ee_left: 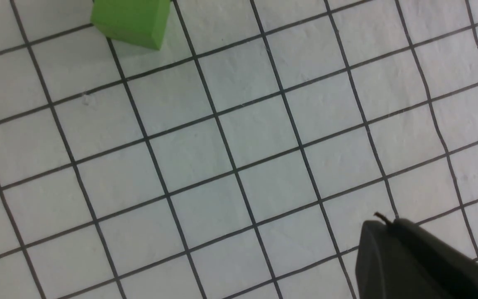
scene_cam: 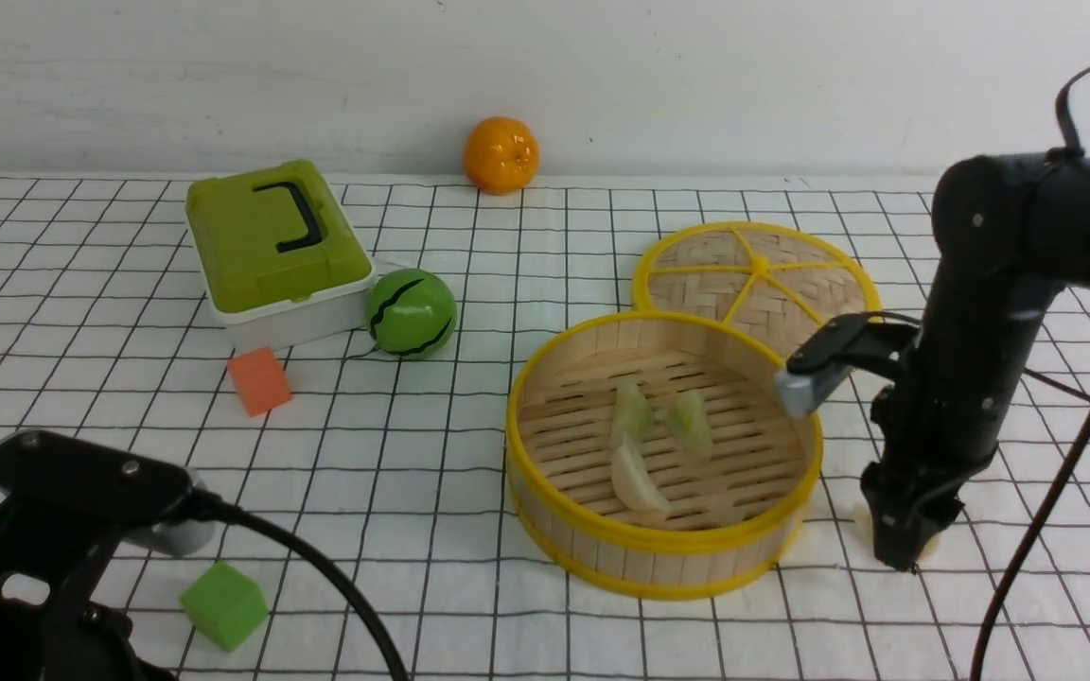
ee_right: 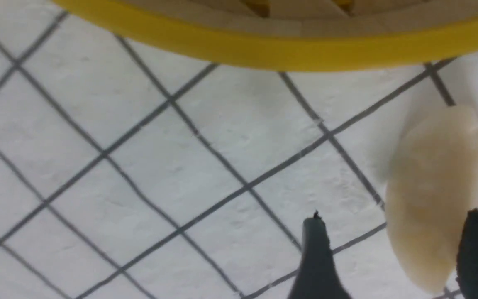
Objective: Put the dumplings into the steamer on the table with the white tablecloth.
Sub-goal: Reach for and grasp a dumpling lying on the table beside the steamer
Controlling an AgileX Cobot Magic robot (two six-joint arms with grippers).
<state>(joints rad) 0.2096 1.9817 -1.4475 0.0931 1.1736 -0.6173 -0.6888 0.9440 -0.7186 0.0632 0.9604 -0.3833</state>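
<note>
Right gripper (scene_cam: 897, 558): pointing down at the white tablecloth (ee_right: 139, 174), jaws wide apart, nothing clamped. The last cream dumpling (ee_right: 434, 195) lies on the cloth between its fingers (ee_right: 315, 257). It sits hard up against one finger with a clear gap to the other, so it is straddled but not gripped.

The steamer (scene_cam: 663, 558) is just beside that gripper, on the side facing the other arm, with its yellow rim close to the fingertips. Inside it, well apart from the hand, are two green dumplings (scene_cam: 633, 411) and one cream dumpling (scene_cam: 638, 482).

Left gripper (ee_left: 384, 226): far from all this, shut and empty over bare cloth, with a green cube (ee_left: 131, 20) near it.

Status: three of four are in. What's left, as I judge it: close on the last one, lift over the rim, release. Risk: the off-centre dumpling may skid or pivot as the jaws close.
</note>
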